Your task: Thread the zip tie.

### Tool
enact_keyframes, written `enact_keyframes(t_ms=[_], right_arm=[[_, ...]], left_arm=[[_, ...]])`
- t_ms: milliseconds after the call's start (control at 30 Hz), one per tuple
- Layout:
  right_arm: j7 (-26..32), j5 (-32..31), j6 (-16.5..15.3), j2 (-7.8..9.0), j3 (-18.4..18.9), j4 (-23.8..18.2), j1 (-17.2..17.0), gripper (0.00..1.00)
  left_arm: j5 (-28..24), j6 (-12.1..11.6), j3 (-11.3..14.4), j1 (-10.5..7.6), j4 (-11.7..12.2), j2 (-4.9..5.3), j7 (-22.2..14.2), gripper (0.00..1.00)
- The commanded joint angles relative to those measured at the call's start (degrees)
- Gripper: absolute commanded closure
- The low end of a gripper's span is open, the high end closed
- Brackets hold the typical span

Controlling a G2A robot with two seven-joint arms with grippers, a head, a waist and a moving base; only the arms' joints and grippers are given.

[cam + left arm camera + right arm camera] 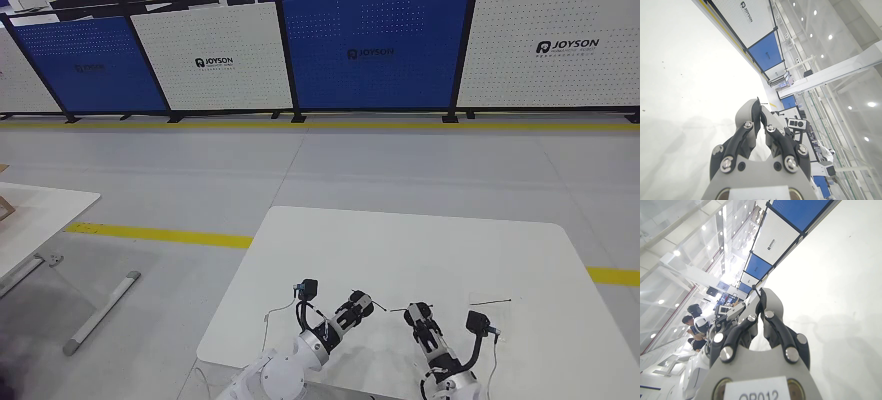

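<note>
In the left wrist view my left gripper (pixel 759 103) is shut, and a short black tip of the zip tie (pixel 758 98) sticks out past its fingertips. My right gripper (pixel 760 294) is shut on a black zip tie (pixel 755 290), whose square head pokes out beyond the fingers. From the top view the left gripper (pixel 362 303) and the right gripper (pixel 413 312) face each other well above the near part of the white table (pixel 420 245). Two thin dark tie ends, one from each gripper, nearly meet in the small gap between them.
Another black zip tie (pixel 490 300) lies flat on the table beyond the right arm; it also appears as a thin line (pixel 764 103) in the left wrist view. The table's near edge runs close behind both arms. Another white table (pixel 40 215) stands at the far left.
</note>
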Motion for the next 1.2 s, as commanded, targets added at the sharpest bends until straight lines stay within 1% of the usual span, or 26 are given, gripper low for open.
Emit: enact_keyframes(t_ms=[0,167,867,967,1167], right_arm=[[0.3,-0.3,0.4,-0.07,0.0,-0.1,0.0,1.00],[0.7,-0.6,1.7,-0.45,-0.4,0.4,0.6,1.00],[1.3,-1.6,3.8,-1.76,-1.3,1.3,1.8,1.00],[1.4,-1.5,3.7,-1.96,-1.4,1.5,2.0,1.00],[1.3,-1.0,2.3,-2.20,-1.3,1.9,1.8,1.00]], left_arm=[[0.0,0.0,0.0,0.00,0.0,0.00,0.0,1.00],[0.0,0.0,0.0,0.00,0.0,0.00,0.0,1.00],[0.0,0.0,0.0,0.00,0.0,0.00,0.0,1.00],[0.0,0.0,0.0,0.00,0.0,0.00,0.0,1.00],[0.0,0.0,0.0,0.00,0.0,0.00,0.0,1.00]])
